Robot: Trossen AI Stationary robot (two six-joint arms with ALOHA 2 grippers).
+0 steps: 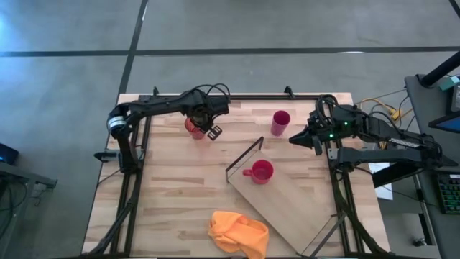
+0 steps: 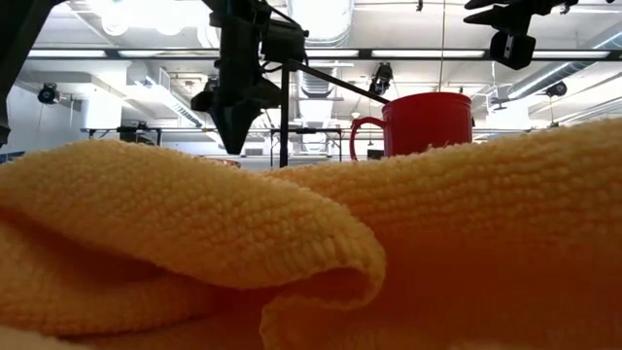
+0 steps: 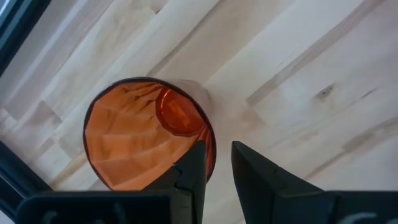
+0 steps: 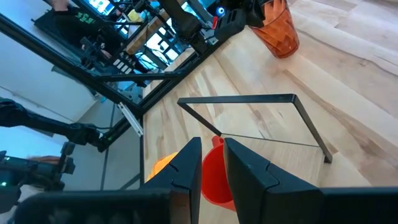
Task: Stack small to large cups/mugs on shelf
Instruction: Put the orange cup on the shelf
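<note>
The orange patterned tumbler (image 1: 192,128) stands open end up at the table's far left; it also shows in the left wrist view (image 3: 140,140) and the right wrist view (image 4: 278,30). My left gripper (image 1: 213,132) is part open at its rim. The red mug (image 1: 260,171) stands on the plywood shelf (image 1: 302,205), near its far wire frame (image 1: 244,152). The magenta-pink cup (image 1: 280,122) stands on the tabletop beyond the shelf. My right gripper (image 1: 296,139) hangs open and empty to the right of the pink cup. In the low view the tumbler and pink cup are hidden. My left gripper has the tumbler's rim (image 3: 210,144) on the side toward the table's right, with one finger (image 3: 194,163) over the inside and the other outside the wall. The fingers come from above, pointing down. The tumbler is upright; I cannot tell whether its base is on the tabletop.
A yellow-orange cloth (image 1: 237,232) lies bunched at the table's near edge and fills most of the low view (image 2: 292,253). The shelf lies slantwise across the table's right half, with a second wire frame (image 1: 325,232) at its near end. Bare tabletop (image 1: 172,187) lies left of the shelf.
</note>
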